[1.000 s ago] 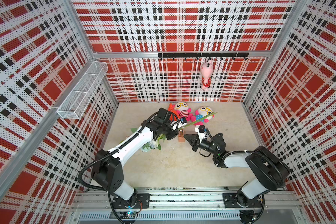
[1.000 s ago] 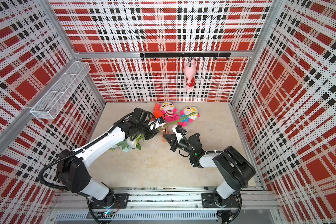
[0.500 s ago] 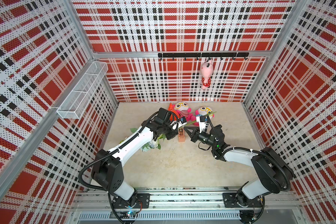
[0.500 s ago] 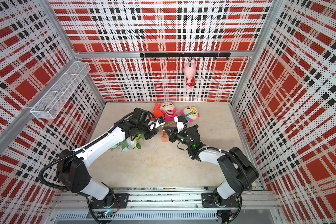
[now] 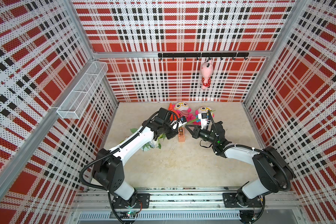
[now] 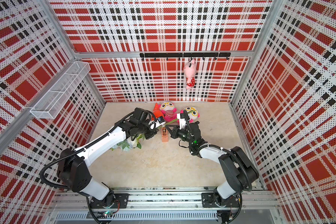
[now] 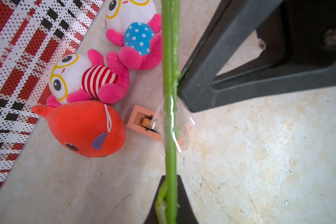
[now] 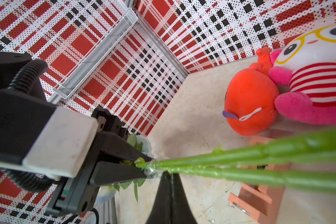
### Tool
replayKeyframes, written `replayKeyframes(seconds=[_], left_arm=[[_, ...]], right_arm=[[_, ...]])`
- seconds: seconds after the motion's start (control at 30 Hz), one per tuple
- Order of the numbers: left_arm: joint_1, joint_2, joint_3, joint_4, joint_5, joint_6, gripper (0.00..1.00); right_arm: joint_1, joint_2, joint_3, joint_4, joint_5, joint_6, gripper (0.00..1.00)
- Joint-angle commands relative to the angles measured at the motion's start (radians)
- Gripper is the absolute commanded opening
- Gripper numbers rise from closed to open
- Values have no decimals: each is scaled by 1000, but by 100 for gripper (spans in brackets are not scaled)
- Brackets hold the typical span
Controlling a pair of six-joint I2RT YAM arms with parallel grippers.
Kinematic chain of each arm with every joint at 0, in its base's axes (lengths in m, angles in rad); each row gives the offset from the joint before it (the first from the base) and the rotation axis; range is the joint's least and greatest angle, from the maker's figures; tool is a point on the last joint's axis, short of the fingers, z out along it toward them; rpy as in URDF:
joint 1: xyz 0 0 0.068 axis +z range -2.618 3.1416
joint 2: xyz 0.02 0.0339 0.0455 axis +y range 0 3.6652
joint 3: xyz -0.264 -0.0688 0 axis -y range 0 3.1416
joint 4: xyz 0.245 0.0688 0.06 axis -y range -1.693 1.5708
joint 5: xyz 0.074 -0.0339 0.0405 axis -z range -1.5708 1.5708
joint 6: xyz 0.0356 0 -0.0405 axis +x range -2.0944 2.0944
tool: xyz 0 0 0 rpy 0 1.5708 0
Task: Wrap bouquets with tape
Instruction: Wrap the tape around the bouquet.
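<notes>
Stems of the bouquets point(image 7: 170, 81) held aloft above the surface point(image 5: 182, 164), long axis running from the left tool point(image 8: 144, 164) toward the plush toys point(image 5: 182, 111) at the back wall; blooms and leaves point(image 6: 128, 144) hanging low beneath the left forearm. Left tool clamped shut on the stem bundle near the leafy end. Right tool point(image 7: 184, 100) fully closed, tip touching the side of the stems at a patch of clear tape point(image 7: 175, 124) already stuck there; whether a tape tail is pinched, not discernible. Tape dispenser point(image 5: 181, 134) standing on the surface directly below the stems, between the two tools, slightly nearer the right. Judged step: pressing or winding tape round the stems. Coming move dependent on travel crosswise to the stem axis, right tool circling while the left holds firm.
</notes>
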State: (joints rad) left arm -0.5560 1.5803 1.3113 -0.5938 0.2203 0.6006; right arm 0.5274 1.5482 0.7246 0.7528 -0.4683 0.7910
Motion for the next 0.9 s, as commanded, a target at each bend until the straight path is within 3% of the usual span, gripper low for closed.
replayKeyframes(seconds=[0.0, 0.37, 0.87], left_arm=[[-6, 17, 9, -32, 14, 4, 0], [7, 50, 31, -44, 17, -17, 0], [7, 67, 26, -69, 22, 8, 0]], right_arm=[[-2, -10, 24, 10, -40, 61, 0], [-3, -23, 11, -64, -116, 93, 0], [-32, -14, 65, -87, -96, 116, 0]])
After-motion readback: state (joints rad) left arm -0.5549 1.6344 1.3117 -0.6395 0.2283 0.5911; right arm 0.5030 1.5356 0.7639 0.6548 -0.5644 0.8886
